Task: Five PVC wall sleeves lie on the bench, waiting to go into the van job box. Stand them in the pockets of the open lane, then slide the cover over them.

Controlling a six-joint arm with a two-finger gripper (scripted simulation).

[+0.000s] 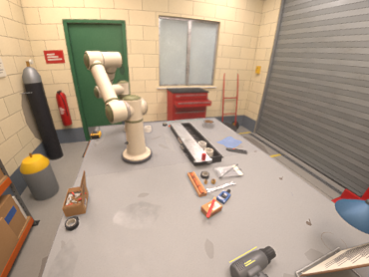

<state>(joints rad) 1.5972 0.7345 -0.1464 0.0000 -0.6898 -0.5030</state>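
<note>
Two pale PVC sleeves (205, 148) stand upright in pockets at the near end of the long black job box (195, 142), which lies on the bench to the right of my arm's base. A flat grey cover (186, 139) rests along the box's left lane. My arm (115, 102) is folded above its pedestal, reaching back toward the green door. My gripper is behind the arm and out of sight, so what it has closed on cannot be seen. Other sleeves on the bench are not plainly visible.
Behind the bench stand a green door (96, 69), a red tool cabinet (188, 103) and a window. Hand tools (212, 192) lie scattered on the bench before the box. A small wooden crate (76, 197) sits at the left edge, a grey power tool near the front.
</note>
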